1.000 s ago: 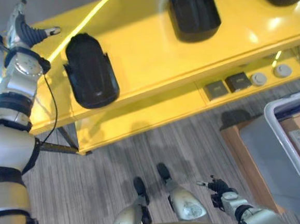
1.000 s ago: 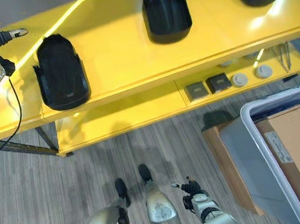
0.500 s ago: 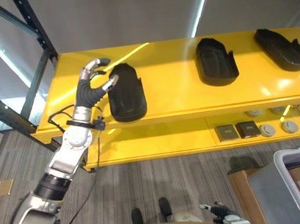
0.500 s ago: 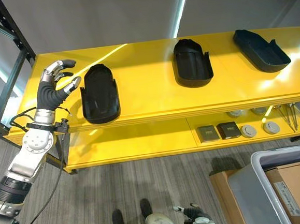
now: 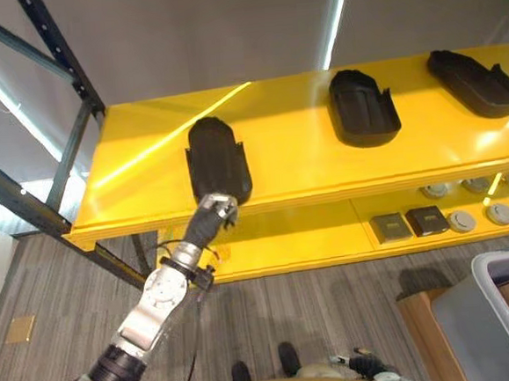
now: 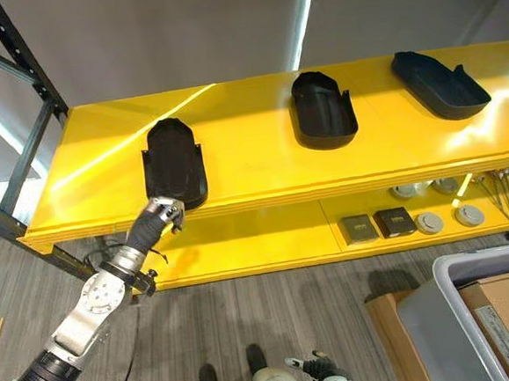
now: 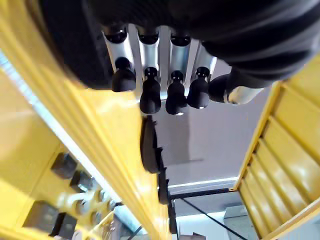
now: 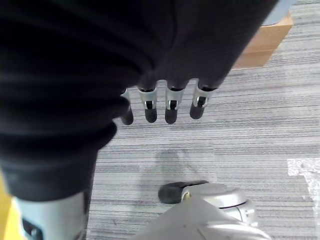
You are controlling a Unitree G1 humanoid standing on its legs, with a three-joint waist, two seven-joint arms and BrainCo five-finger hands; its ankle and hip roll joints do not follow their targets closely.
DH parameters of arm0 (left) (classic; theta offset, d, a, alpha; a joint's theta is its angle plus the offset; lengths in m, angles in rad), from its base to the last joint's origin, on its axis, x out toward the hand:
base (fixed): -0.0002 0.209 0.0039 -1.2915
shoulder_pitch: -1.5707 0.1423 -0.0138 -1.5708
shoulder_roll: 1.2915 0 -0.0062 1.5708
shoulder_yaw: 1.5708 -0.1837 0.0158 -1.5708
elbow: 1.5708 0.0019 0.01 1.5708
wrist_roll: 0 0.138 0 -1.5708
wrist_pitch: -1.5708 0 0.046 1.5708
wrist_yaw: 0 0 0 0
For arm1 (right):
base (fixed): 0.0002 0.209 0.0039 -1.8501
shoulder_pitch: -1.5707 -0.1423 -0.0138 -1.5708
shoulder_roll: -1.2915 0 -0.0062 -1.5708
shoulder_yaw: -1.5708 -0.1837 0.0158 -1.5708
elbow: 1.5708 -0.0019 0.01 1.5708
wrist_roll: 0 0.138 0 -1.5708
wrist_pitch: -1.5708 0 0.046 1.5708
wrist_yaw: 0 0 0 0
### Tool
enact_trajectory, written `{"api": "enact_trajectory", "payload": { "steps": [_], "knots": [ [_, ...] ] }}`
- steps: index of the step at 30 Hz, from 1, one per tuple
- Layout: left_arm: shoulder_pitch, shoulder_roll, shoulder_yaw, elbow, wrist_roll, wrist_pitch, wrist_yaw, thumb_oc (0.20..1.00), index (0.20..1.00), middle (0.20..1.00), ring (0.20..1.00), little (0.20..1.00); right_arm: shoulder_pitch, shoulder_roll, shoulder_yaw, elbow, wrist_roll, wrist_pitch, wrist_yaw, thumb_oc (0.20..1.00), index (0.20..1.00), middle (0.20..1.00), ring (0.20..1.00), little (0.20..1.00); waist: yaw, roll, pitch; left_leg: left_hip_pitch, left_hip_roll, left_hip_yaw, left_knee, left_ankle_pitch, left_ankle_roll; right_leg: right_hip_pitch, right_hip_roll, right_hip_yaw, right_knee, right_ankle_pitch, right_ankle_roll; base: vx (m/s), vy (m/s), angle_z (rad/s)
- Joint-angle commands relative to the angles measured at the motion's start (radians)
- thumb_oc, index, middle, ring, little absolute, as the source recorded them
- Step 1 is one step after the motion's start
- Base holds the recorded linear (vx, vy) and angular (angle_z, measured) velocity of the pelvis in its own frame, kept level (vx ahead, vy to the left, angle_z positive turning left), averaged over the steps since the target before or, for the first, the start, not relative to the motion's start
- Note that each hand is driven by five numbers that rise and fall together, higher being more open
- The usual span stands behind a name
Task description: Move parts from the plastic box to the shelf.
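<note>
Black moulded plastic part lies on the yellow shelf; left robot hand, seemingly empty with fingers curled, sits at the shelf's front edge below it. Next: keep the closed left hand at the part's front end.

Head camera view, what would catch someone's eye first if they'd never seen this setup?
First, the bright yellow shelf, with three black parts in a row on its top level: the left part, the middle part and the right part. Next, the left hand, raised to the shelf's front edge just below the left part, holding nothing.
</note>
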Motion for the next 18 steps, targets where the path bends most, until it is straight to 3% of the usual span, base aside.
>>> {"api": "enact_trajectory", "payload": {
  "steps": [1, 9, 18],
  "knots": [
    [-0.088, 0.000, 0.022, 0.010, 0.000, -0.032, -0.002, 0.200, 0.200, 0.200, 0.200, 0.200, -0.012, 0.010, 0.017, 0.047, -0.011, -0.001, -0.009, 1.000, 1.000, 1.000, 1.000, 1.000, -0.014, -0.032, 0.014, 0.003, 0.110, -0.029, -0.001, -0.060, -0.090, 0.021, -0.088, 0.048, 0.005, -0.076, 0.089, -0.03, -0.003, -0.19],
    [-0.184, -0.037, 0.011, 0.140, 0.056, -0.030, 0.071, 0.200, 0.200, 0.200, 0.200, 0.200, 0.005, 0.005, 0.024, 0.031, -0.005, -0.006, -0.024, 1.000, 1.000, 1.000, 1.000, 1.000, -0.043, -0.024, 0.031, -0.035, 0.114, -0.016, -0.001, -0.047, -0.099, -0.022, -0.082, 0.064, 0.002, -0.066, 0.089, -0.01, -0.008, -0.04],
    [-0.262, -0.057, 0.067, 0.209, 0.068, -0.054, 0.177, 0.200, 0.200, 0.200, 0.200, 0.200, 0.022, 0.002, 0.030, 0.010, -0.005, -0.018, -0.034, 1.000, 1.000, 1.000, 1.000, 1.000, -0.064, -0.019, 0.028, -0.043, 0.115, 0.004, -0.001, -0.047, -0.104, -0.040, -0.077, 0.083, 0.002, -0.062, 0.091, 0.02, -0.011, -0.08]
  ]
}}
